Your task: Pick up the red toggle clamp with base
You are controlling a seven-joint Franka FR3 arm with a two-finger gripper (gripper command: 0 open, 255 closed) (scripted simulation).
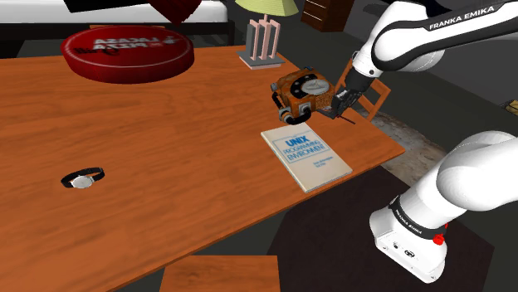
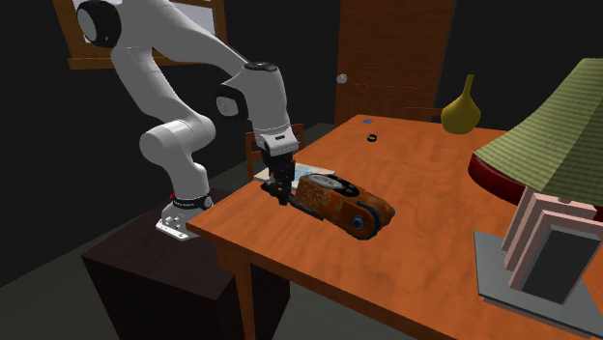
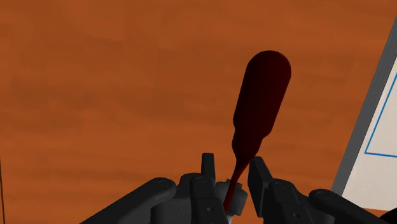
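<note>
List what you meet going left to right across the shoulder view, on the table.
wristwatch → lamp base → orange device → gripper. Red round tray and book overlap others, so they are left out.

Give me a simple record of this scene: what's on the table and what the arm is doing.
table: wood-grained, orange-brown
clamp: dark red handle
end effector: open around the clamp's thin neck
close by: orange device, book
farther off on the table: watch, round red tray, lamp
</note>
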